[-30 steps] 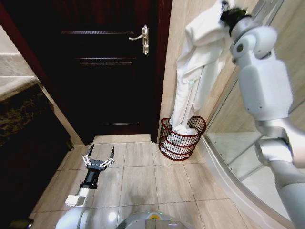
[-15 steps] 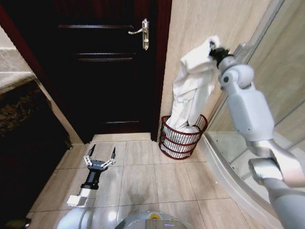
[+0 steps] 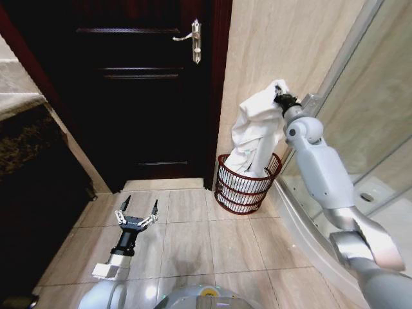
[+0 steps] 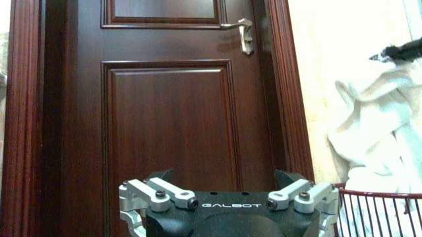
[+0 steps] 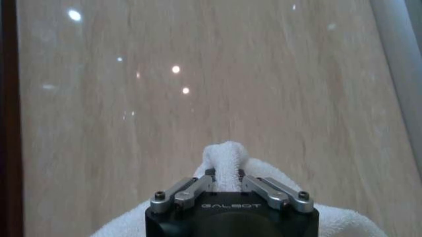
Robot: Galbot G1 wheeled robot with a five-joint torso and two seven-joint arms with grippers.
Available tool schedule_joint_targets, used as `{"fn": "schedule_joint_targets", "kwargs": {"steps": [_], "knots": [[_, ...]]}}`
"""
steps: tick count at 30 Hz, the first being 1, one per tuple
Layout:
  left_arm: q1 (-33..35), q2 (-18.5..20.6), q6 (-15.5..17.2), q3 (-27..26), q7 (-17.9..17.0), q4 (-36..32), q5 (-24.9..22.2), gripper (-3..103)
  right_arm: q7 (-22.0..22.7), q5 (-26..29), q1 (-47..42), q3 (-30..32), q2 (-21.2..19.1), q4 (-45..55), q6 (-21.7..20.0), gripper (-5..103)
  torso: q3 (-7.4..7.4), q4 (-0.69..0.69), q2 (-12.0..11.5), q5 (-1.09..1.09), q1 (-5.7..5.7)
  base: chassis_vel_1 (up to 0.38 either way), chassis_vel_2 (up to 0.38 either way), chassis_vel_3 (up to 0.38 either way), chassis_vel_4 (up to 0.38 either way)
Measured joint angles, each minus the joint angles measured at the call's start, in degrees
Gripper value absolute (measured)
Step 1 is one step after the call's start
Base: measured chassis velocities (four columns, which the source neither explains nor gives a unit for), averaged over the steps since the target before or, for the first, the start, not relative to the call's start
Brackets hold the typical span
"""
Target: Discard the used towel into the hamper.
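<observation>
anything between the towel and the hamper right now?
Nothing visible. The right gripper holds the towel directly above the hamper, with its lower end already hanging inside. The left gripper hovers over the floor, well aside.

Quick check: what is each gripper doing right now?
Left gripper: open, holding nothing, low over the floor tiles.
Right gripper: shut on the white towel, its lower end in the hamper.

My right claw [image 3: 279,98] hangs above the hamper [image 3: 246,184], with the towel [image 3: 254,132] draped from it down into that basket. The wall [image 3: 283,45] stands just behind it, the door [image 3: 145,84] off to its left. My left claw [image 3: 136,212] sits low, left of the hamper.
</observation>
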Motion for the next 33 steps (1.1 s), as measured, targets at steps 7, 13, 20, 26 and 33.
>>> {"fn": "schedule_joint_targets", "kwargs": {"steps": [7,13,20,26,33], "knots": [[-0.12,-0.24,-1.16,-0.23,0.05,1.00,-0.19,100,2.62,4.05,-6.92,2.27,-1.71,5.68,-4.58,8,0.12,0.01,0.14,0.00,0.00,0.000,0.000,0.000,0.000],[-0.92,-0.21,-0.87,0.17,-0.36,1.07,0.04,100,8.00,10.64,-14.60,4.32,-3.12,11.05,-10.96,8,0.22,-0.02,0.26,-0.01,-0.01,0.000,0.000,0.000,0.000],[-1.29,-0.39,-0.64,0.98,-0.46,1.12,0.55,100,10.57,14.96,-18.00,4.24,-3.57,11.96,-14.93,8,0.28,-0.01,0.33,-0.01,-0.01,0.000,0.000,0.000,0.000],[-1.31,-0.78,-0.70,1.14,-0.48,1.42,0.79,100,14.05,22.35,-14.96,0.69,-1.90,7.35,-18.51,8,0.35,0.01,0.40,-0.03,-0.01,0.000,0.000,0.000,0.000],[-1.39,-1.24,-0.99,0.77,-0.49,1.60,0.64,100,15.97,28.84,-11.08,-3.13,-1.96,2.40,-23.48,8,0.39,0.00,0.43,0.00,-0.01,0.000,0.000,0.000,0.000]]}}
